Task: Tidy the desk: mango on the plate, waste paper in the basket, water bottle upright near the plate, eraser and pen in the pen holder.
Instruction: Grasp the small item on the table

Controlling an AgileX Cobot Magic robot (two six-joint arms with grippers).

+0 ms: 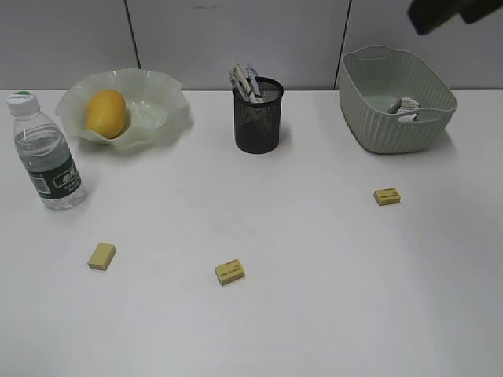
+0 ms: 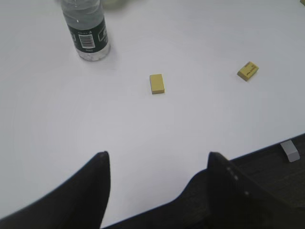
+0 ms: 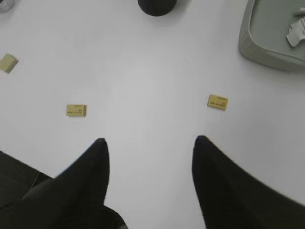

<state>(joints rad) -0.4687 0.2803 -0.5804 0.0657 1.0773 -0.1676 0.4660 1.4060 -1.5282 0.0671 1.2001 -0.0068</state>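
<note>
three small yellow erasers lie flat on the desk [image 1: 314,314], still to be put away. the left eraser [image 1: 101,255] lies near the front left corner, below the water bottle [image 1: 47,153]. the middle eraser [image 1: 229,272] lies near the front edge. the right eraser [image 1: 387,196] lies toward the right edge, in front of the basket [image 1: 397,98].

the rest looks done. the mango [image 1: 105,113] sits in the plate [image 1: 161,110] at the back left. the bottle stands up just beside the plate. pens stick out of the pen holder [image 1: 258,115] at the back middle. the waste paper [image 1: 405,105] lies in the basket.

each eraser is likely very light, a little soft and not slippery. it is low and flat, so it should be pinched across its short sides, with the fingertips nearly down on the desk. it will not break, but it could slide away if pushed from one side only.

the left gripper [image 2: 157,162] hangs above the front edge with its fingers spread and nothing between them. the right gripper [image 3: 148,145] also has its fingers spread and holds nothing.
</note>
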